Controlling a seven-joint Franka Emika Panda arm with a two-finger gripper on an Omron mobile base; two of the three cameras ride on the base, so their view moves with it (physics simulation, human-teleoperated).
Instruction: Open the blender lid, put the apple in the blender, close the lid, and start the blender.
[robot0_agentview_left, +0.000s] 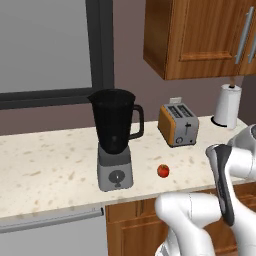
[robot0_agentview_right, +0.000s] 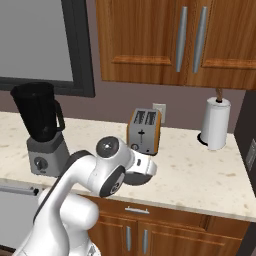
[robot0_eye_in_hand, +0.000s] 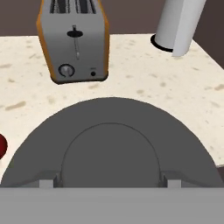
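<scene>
The blender (robot0_agentview_left: 115, 140) stands on the counter, a dark jar with no cap on its rim over a grey base with a front dial; it is at the left in the right base view (robot0_agentview_right: 42, 130). The round dark blender lid (robot0_eye_in_hand: 111, 144) with its raised centre sits right in front of the hand camera, between the finger tips of my gripper (robot0_eye_in_hand: 110, 183), which is shut on it. This puts the lid above the counter in front of the toaster. The small red apple (robot0_agentview_left: 163, 171) lies near the counter's front edge, right of the blender, and shows at the left edge of the hand view (robot0_eye_in_hand: 2, 146).
An orange-sided toaster (robot0_agentview_left: 178, 125) stands behind the apple. A white paper towel roll (robot0_agentview_left: 227, 106) is at the far right by the wall. Wooden wall cabinets (robot0_agentview_right: 165, 40) hang above. The speckled counter (robot0_agentview_left: 45, 165) has its front edge close to the apple.
</scene>
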